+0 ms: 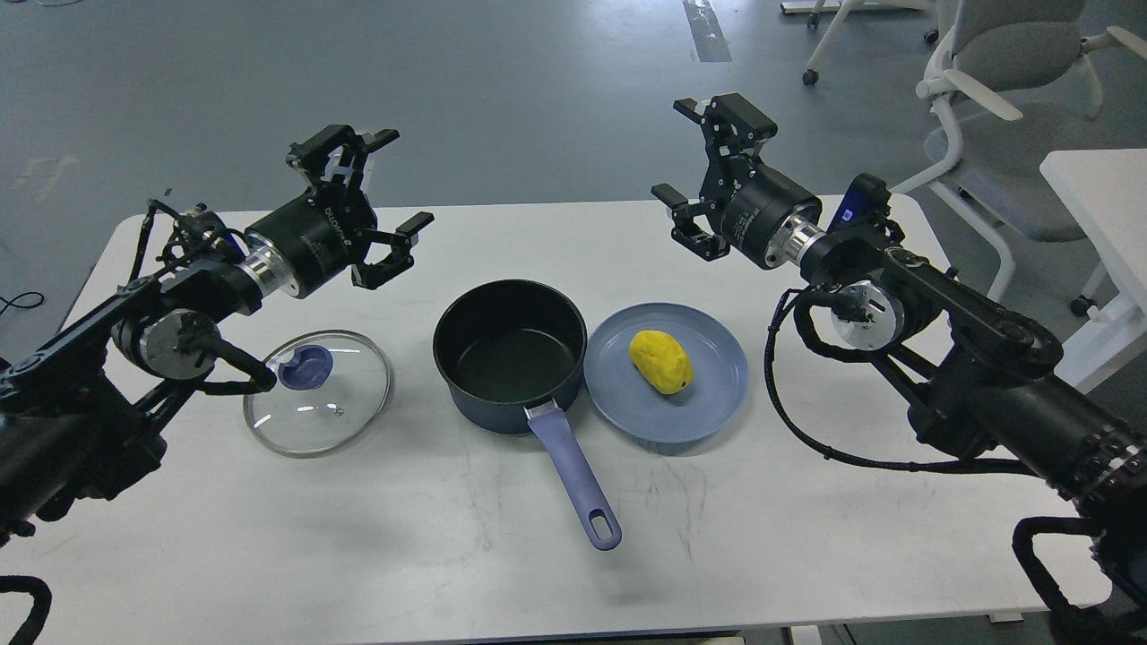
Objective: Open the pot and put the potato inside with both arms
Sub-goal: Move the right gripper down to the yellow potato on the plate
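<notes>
Head view: both arms raised, left fingers (381,193) and right fingers (685,152) spread.

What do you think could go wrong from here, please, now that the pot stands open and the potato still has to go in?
The potato is lumpy and lies loose on the plate, so it might roll or slip as the open right claw closes on it. The plate sits close against the pot, so a low approach could knock either one. The pot's handle juts toward the robot and a passing arm could catch it.
</notes>
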Robot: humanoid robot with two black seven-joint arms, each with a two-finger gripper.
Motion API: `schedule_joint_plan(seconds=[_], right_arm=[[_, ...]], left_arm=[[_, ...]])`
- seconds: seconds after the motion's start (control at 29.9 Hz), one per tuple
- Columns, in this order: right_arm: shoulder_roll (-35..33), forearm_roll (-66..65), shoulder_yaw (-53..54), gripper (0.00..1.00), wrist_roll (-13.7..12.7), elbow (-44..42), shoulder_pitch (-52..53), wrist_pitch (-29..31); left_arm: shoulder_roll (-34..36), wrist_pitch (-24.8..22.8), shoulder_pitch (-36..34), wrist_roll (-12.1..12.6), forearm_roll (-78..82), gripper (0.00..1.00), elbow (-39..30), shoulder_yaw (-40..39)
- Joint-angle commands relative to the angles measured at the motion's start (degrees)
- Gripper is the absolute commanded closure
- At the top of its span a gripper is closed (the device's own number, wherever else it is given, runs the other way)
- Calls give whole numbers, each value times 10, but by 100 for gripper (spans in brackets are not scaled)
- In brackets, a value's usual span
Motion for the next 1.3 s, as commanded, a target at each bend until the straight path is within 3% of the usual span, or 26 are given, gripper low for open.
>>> schedule_joint_plan(seconds=[0.0,0.07,0.13,0.23,0.6,0.8,1.27], right_arm=[[-6,-28,-2,0,14,2,18,1],[-10,-55,-16,1,27,0,35,0],[-20,-107,-48,4,73,0,56,0],[-23,-205,-88,4,105,-5,76,-6],[-113,-563,-251,3,107,-9,93,-86],[-115,-622,-300,3,108,-12,89,-140],[-107,-634,-434,3,107,-33,140,-141]], left_arm=[[19,-5,7,-6,-1,2,-7,-15],[26,-11,15,-13,-1,2,-10,-21],[32,-16,21,-30,-1,2,-10,-23],[38,-18,29,-47,-1,2,-11,-24],[63,-46,42,-49,-1,2,-11,-23],[64,-46,44,-49,-1,2,-11,-24],[64,-46,48,-50,-1,2,-15,-24]])
